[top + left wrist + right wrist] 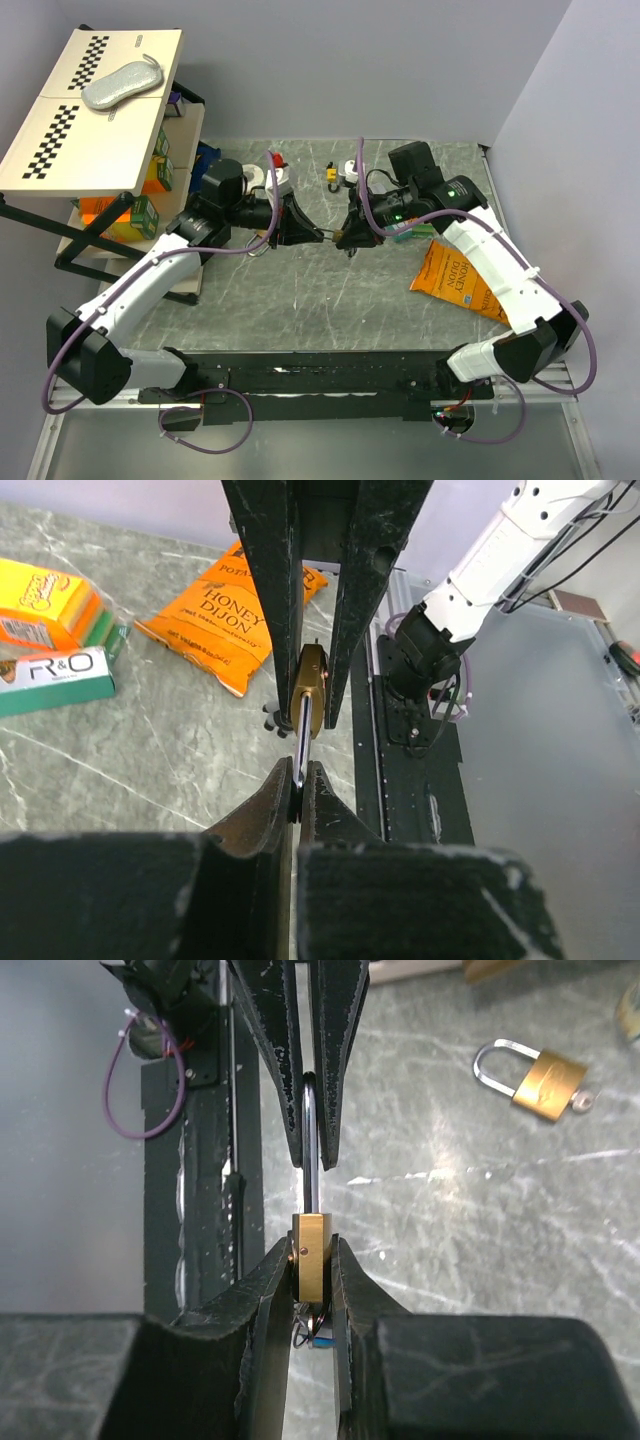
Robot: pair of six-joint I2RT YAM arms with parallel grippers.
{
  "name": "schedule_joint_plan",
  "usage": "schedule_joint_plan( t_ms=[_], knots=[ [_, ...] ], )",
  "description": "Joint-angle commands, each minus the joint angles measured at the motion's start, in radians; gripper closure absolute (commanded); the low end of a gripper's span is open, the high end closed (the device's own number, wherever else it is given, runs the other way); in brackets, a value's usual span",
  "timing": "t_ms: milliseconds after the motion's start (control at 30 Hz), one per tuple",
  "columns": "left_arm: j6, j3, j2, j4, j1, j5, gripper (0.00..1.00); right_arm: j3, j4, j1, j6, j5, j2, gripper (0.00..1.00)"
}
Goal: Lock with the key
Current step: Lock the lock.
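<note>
A brass padlock [311, 1257] is held in the air between my two grippers above the middle of the table. My right gripper [311, 1252] is shut on its brass body. My left gripper [297, 776] is shut on the silver shackle [301, 742], with the brass body [311, 683] beyond it between the right gripper's fingers. In the top view the left gripper [316, 234] and right gripper [346, 237] meet tip to tip. A small dark ring with a blue tag [320, 1336] hangs under the padlock body; I cannot tell whether a key sits in the keyhole.
A second brass padlock [541, 1077] with a key lies on the table at the left. More small padlocks [331, 176] lie at the back. An orange chip bag [458, 281] lies right; boxes [56, 674] lie near it. A shelf rack [95, 100] stands at the left.
</note>
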Motion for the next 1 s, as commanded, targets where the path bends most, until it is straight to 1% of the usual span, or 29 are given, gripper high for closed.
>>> schedule_joint_plan(
  t_ms=[0, 33, 67, 133, 167, 200, 233, 267, 300, 367, 467, 600, 833, 933, 967],
  knots=[
    [-0.050, 0.003, 0.022, 0.172, -0.051, 0.017, 0.99, 0.086, 0.149, 0.079, -0.012, -0.132, 0.058, 1.00],
    [-0.047, -0.001, 0.017, 0.165, -0.024, 0.018, 0.99, 0.071, 0.129, 0.059, -0.009, -0.119, 0.049, 1.00],
    [-0.039, -0.003, 0.013, 0.146, -0.007, 0.021, 0.99, 0.060, 0.120, 0.050, -0.009, -0.118, 0.032, 0.95],
    [0.001, 0.006, 0.002, 0.106, 0.036, 0.025, 0.99, 0.032, 0.068, 0.007, -0.023, -0.107, 0.013, 0.80],
    [0.017, 0.011, -0.001, 0.052, 0.049, 0.028, 0.99, 0.026, 0.046, -0.010, -0.035, -0.101, 0.004, 0.73],
    [0.071, 0.022, -0.003, 0.025, 0.061, 0.034, 0.99, 0.015, 0.022, -0.025, -0.055, -0.096, -0.011, 0.55],
    [0.099, 0.028, -0.004, -0.002, 0.076, 0.034, 0.99, 0.011, -0.021, -0.060, -0.066, -0.084, -0.020, 0.45],
    [0.120, 0.031, -0.006, -0.052, 0.079, 0.032, 0.99, 0.006, -0.047, -0.077, -0.086, -0.078, -0.034, 0.36],
    [0.164, 0.032, -0.010, -0.072, 0.082, 0.035, 0.99, 0.006, -0.069, -0.091, -0.095, -0.072, -0.039, 0.33],
    [0.197, 0.028, -0.016, -0.098, 0.081, 0.037, 0.99, 0.005, -0.127, -0.129, -0.128, -0.053, -0.057, 0.31],
    [0.189, 0.014, -0.016, -0.083, 0.082, 0.043, 0.99, -0.011, -0.146, -0.148, -0.164, -0.034, -0.082, 0.33],
    [0.143, 0.017, -0.006, -0.037, 0.070, 0.040, 0.99, -0.055, -0.080, -0.148, -0.136, -0.032, -0.097, 0.37],
    [0.171, 0.022, 0.004, -0.062, 0.026, 0.032, 0.99, -0.048, -0.017, -0.130, -0.103, -0.056, -0.068, 0.41],
    [0.153, 0.014, 0.001, -0.037, 0.013, 0.018, 0.99, -0.052, -0.007, -0.118, -0.101, -0.069, -0.068, 0.48],
    [0.145, 0.011, -0.001, -0.033, 0.010, 0.015, 0.99, -0.055, -0.007, -0.117, -0.106, -0.070, -0.066, 0.53]
  ],
)
